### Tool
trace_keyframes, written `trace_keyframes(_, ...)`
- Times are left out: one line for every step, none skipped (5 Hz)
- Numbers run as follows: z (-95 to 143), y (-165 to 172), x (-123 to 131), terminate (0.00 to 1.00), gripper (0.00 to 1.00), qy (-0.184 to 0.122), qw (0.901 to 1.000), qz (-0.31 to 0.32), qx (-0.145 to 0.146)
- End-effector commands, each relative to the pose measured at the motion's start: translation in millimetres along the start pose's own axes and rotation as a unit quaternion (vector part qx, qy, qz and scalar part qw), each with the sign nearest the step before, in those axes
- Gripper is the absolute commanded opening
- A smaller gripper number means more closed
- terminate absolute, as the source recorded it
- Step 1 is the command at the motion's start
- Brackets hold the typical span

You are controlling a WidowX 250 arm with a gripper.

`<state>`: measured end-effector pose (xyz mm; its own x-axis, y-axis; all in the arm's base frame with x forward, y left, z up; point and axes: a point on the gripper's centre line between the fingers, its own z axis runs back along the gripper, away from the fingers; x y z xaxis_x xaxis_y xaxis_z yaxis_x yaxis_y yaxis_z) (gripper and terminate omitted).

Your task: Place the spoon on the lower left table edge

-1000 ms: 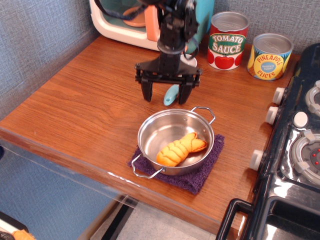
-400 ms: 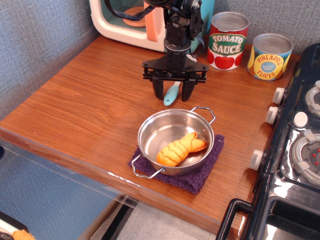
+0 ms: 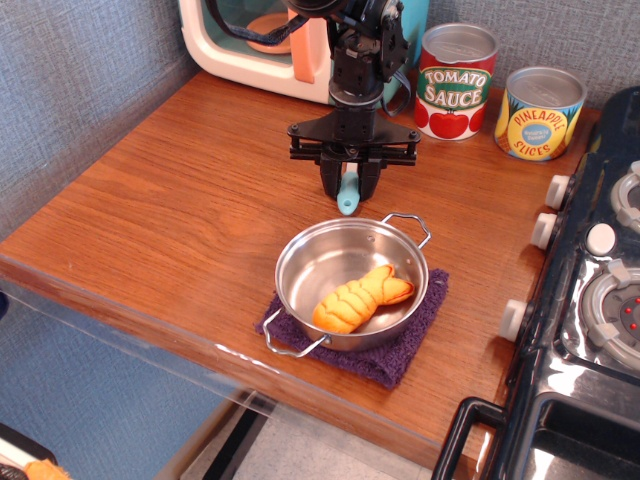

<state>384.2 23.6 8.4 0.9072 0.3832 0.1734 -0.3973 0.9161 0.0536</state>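
The gripper point(image 3: 350, 186) stood low over the table point(image 3: 170, 210), at about twelve o'clock from the steel pan point(image 3: 330, 265). Its two black fingers point(image 3: 329, 180) had drawn in close, with only a narrow gap between them, and the spoon point(image 3: 348, 195) sat in that gap. They looked clamped on its handle. Only the light blue tip showed, poking out below the fingertips toward six o'clock; the white bowl was hidden behind the gripper. I could not tell whether the blue tip touched the wood or hung just above it.

The pan rested on a purple cloth point(image 3: 400, 355), near the front edge of the table, with an orange toy pastry point(image 3: 360, 298) lying inside it. The spoon's tip was just beside the pan's far rim, apart from it.

At one o'clock from the gripper stood a tomato sauce can point(image 3: 455, 82), and at two o'clock a pineapple slices can point(image 3: 540, 112). At eleven o'clock sat a cream and teal toy appliance point(image 3: 250, 45). A black toy stove point(image 3: 600, 300) ran along the table's three o'clock side.
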Motion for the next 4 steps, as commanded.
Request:
trace_keyframes(77,24,-2,0.00,0.00,-0.041,0.9956,-0.059,-0.059)
trace_keyframes(108,51,-10,0.00,0.00,-0.041,0.9875,-0.135,-0.070)
trace_keyframes(112,95,-22,0.00,0.00,-0.018,0.9781,-0.192,-0.079)
trace_keyframes(98,145,-34,0.00,0.00,-0.001,0.9786,-0.192,-0.075)
